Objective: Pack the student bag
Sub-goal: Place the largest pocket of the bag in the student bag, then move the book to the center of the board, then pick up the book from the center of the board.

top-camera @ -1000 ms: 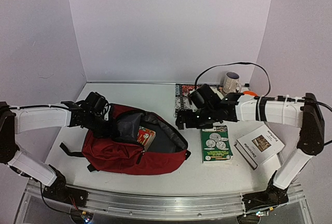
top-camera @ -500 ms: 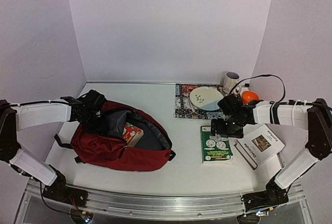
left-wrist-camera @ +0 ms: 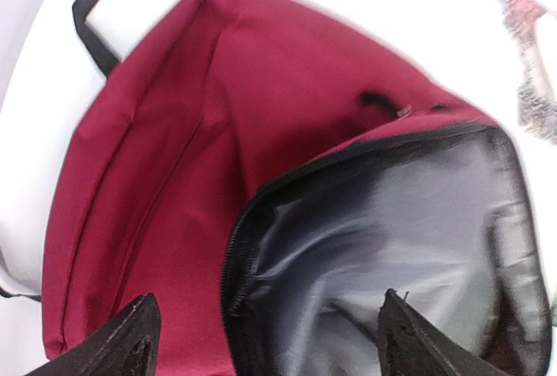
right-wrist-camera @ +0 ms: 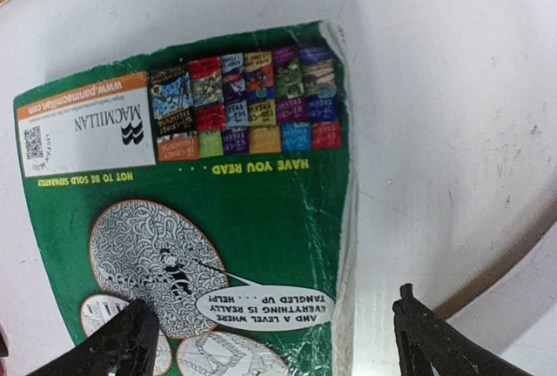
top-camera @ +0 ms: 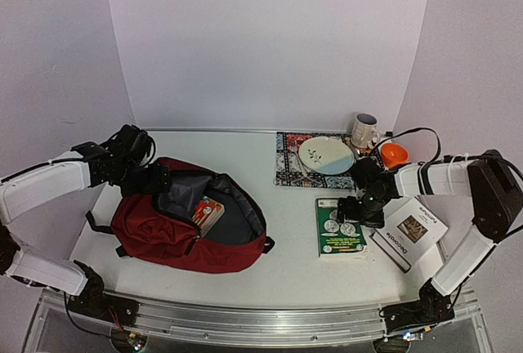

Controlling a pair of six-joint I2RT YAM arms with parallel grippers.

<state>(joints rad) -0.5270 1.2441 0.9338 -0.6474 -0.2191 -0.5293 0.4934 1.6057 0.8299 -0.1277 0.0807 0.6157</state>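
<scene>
The student bag [top-camera: 155, 234] lies at the left, dark red, its zipper open and the black lining showing. A colourful book [top-camera: 208, 212] sits inside the opening. My left gripper [top-camera: 158, 181] hovers at the bag's back rim; in the left wrist view it [left-wrist-camera: 265, 341] is open, its fingers astride the zipper edge [left-wrist-camera: 231, 271] and holding nothing. My right gripper [top-camera: 353, 208] is low over a green book [top-camera: 339, 230] lying flat on the table. In the right wrist view it [right-wrist-camera: 274, 332] is open, astride the right edge of the green book [right-wrist-camera: 191, 211].
A white book [top-camera: 409, 230] lies right of the green one. At the back right a patterned mat [top-camera: 288, 165] carries a plate [top-camera: 325, 155], with a mug [top-camera: 364, 130] and an orange bowl [top-camera: 394, 154] beside it. A black strap [top-camera: 96, 224] trails left of the bag.
My left gripper has let go of the bag's rim and opened wide. The right arm swung from beside the bag to the green book and came down over it.
</scene>
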